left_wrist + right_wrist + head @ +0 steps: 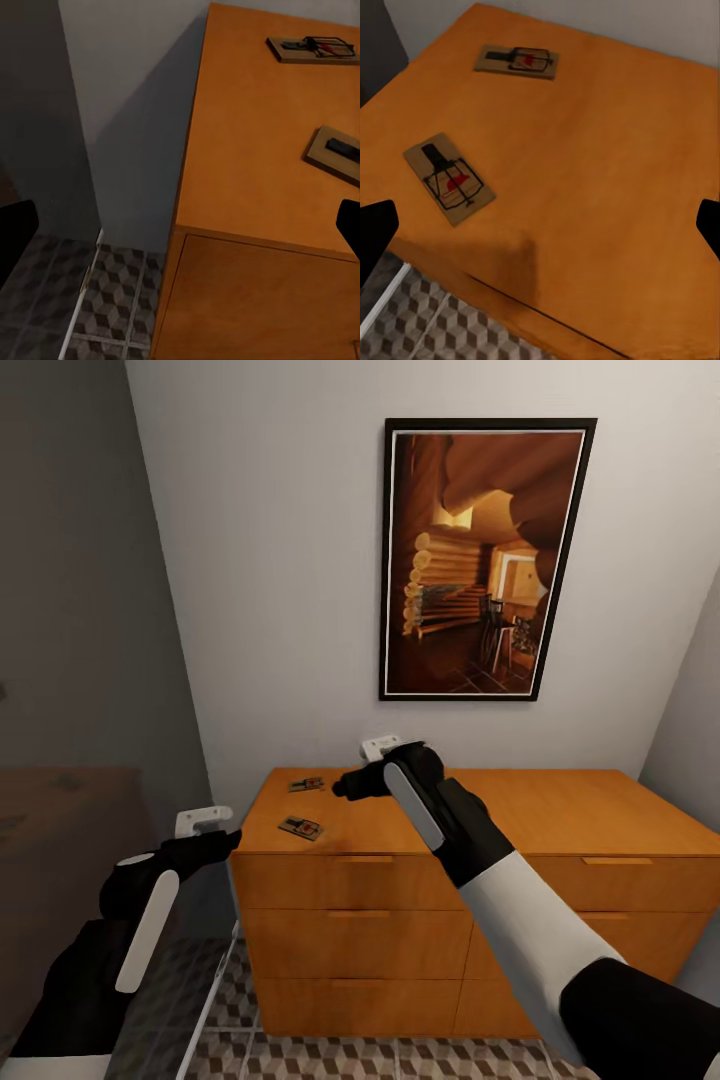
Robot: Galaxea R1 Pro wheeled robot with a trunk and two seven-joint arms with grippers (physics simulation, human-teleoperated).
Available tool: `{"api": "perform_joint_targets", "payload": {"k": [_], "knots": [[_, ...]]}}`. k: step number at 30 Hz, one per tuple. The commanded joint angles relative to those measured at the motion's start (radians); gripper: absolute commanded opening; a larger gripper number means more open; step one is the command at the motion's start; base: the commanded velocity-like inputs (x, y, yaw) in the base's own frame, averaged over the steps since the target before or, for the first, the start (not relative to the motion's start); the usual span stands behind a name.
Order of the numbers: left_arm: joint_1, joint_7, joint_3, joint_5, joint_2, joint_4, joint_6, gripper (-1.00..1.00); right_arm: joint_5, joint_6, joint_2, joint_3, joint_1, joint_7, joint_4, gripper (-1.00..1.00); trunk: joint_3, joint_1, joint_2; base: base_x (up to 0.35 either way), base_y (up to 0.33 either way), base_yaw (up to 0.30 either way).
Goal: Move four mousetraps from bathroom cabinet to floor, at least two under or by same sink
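Two mousetraps lie on the left part of the orange-brown cabinet's (560, 810) flat top: a far one (306, 784) and a near one (301, 826) by the front edge. My right gripper (347, 787) hovers over the top just right of the far trap, open and empty. In the right wrist view the far trap (516, 60) and the near trap (450, 178) lie ahead of the spread fingertips (375, 232). My left gripper (222, 842) hangs open beside the cabinet's left front corner. The left wrist view shows both traps (311, 49) (339, 152) and the cube-patterned floor (112, 300).
A framed cabin picture (485, 560) hangs on the white wall behind the cabinet. A grey wall (80, 610) and a dark brown surface (60, 820) close in the left side. A pale strip (215, 1000) crosses the tiled floor (330, 1055) beside the cabinet.
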Motion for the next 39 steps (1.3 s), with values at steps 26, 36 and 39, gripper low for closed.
{"api": "perform_joint_targets", "payload": {"k": [26, 36, 39], "knots": [[-0.001, 0.008, -0.002, 0.011, -0.001, -0.001, 0.004, 1.00, -0.011, 0.003, 0.000, -0.001, -0.014, -0.007, 0.033, 1.00, -0.001, 0.000, -0.001, 0.000, 0.000, 0.000], [-0.001, 0.008, -0.002, 0.011, -0.001, -0.001, 0.004, 1.00, -0.011, 0.003, 0.000, -0.002, -0.020, -0.007, 0.029, 1.00, -0.001, 0.000, -0.001, 0.001, 0.000, 0.000], [-0.001, 0.008, -0.002, 0.011, -0.001, -0.001, 0.004, 1.00, -0.011, 0.003, 0.000, -0.003, -0.021, -0.007, 0.028, 1.00, -0.001, 0.000, -0.001, 0.028, 0.000, 0.000]]}}
